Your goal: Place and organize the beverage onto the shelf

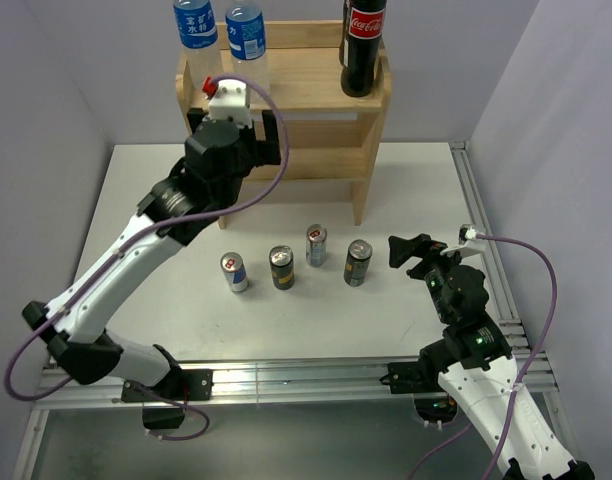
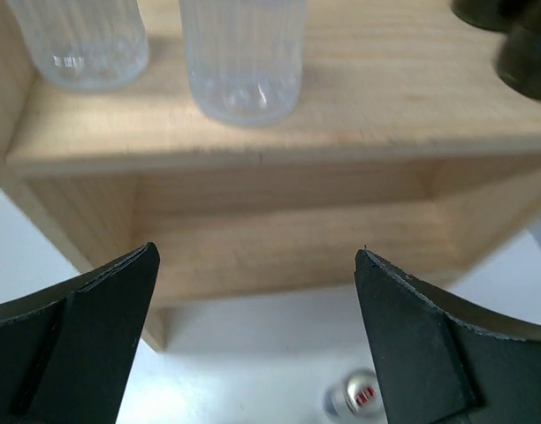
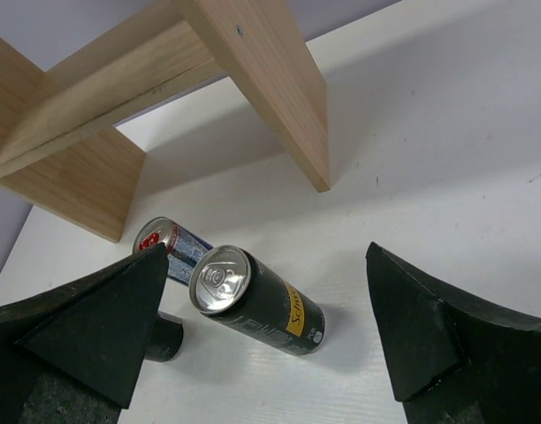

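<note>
The pale wood shelf (image 1: 316, 90) stands at the back. Two clear water bottles (image 1: 196, 40) (image 1: 248, 45) stand on its top left and dark cola bottles (image 1: 364, 50) on its top right. Several cans stand on the table: a blue-silver can (image 1: 233, 271), a dark gold can (image 1: 281, 267), a silver can (image 1: 316, 245) and a black can (image 1: 358, 262). My left gripper (image 1: 233, 130) is open and empty, facing the shelf's lower tier (image 2: 288, 247). My right gripper (image 1: 418, 255) is open and empty, just right of the black can (image 3: 262, 305).
The white table (image 1: 406, 190) ends in a metal rail (image 1: 486, 250) on the right and grey walls on both sides. In the left wrist view the water bottle bases (image 2: 244, 57) sit above the lower tier, and a can top (image 2: 354, 397) shows below.
</note>
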Robot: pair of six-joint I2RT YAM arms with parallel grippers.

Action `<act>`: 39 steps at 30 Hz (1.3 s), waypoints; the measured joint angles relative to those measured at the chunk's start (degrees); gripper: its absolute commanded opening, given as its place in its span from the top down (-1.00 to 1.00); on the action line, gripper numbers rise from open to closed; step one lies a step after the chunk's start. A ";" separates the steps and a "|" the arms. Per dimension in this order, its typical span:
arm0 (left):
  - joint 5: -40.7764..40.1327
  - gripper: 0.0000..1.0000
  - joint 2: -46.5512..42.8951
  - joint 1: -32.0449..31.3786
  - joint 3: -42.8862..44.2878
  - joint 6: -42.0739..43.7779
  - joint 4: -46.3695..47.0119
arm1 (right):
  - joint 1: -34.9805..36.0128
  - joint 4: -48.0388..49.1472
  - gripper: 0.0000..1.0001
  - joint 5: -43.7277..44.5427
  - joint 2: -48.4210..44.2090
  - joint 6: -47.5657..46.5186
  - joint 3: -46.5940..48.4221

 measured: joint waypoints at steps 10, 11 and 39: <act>-6.51 -0.99 -13.68 -11.72 -17.53 -17.25 -10.51 | 0.00 0.00 -1.00 0.00 -0.70 0.00 0.00; -7.54 -0.99 -14.69 -12.74 -21.29 -20.09 -11.72 | 0.00 0.00 -1.00 0.02 -0.72 0.00 0.00; -20.59 -0.99 -19.30 -21.92 -64.28 -60.35 -10.21 | 0.00 0.00 -1.00 -0.26 -0.57 0.02 0.00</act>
